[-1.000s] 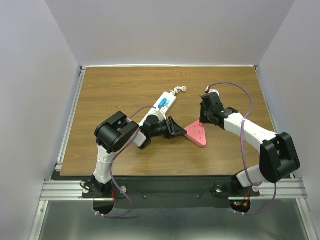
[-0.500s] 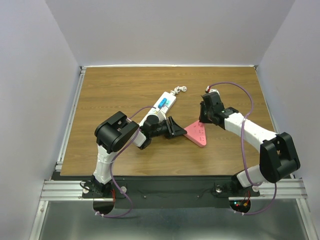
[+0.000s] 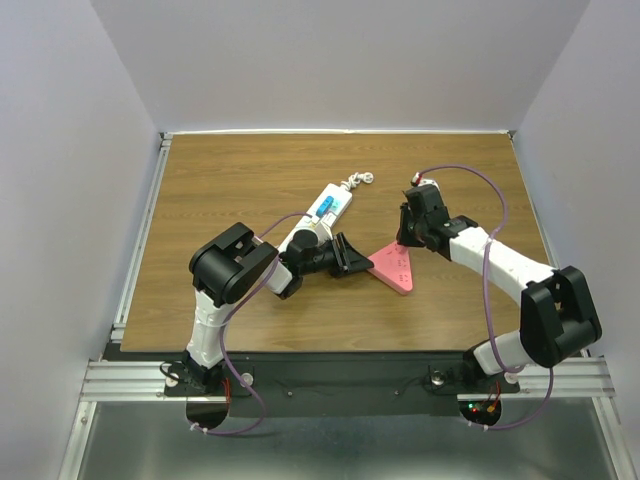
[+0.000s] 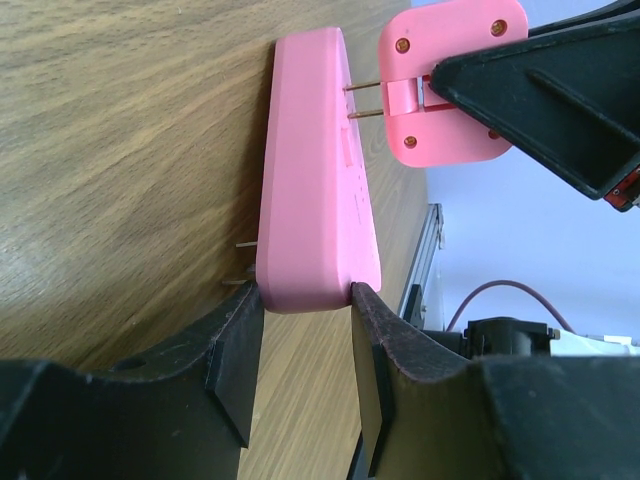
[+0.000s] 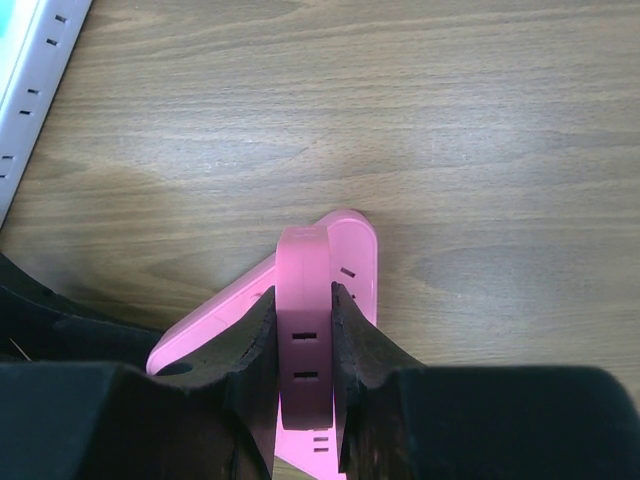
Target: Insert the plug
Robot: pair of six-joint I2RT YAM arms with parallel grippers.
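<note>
carrying everything here, the wooden surface (image 3: 230, 170) looks smooth, so anything shoved sideways on it is likely to skid. the pink socket block (image 4: 315, 180) comes next. the left pincer (image 4: 305, 300) is closed to a narrow gap on one end of it, with a finger (image 4: 235, 350) pressed to each side. the rest of the block reaches away from that pincer with nothing backing it. a push at that far end could, i judge, lever the block round in so short a grip.

the pink plug (image 5: 303, 300) is clamped between the nearly closed fingers of the right pincer (image 3: 408, 232). it sits just off the block's face, out at the end farthest from the left pincer. if it arrives tilted, it may slide within the pads.

smallest and most at risk are the two prongs (image 4: 365, 100). their tips are at the block's face, but i cannot tell whether they have entered the slots. a slight miss would set them on plastic, and pressing on could bend them or drive the block away.
</note>
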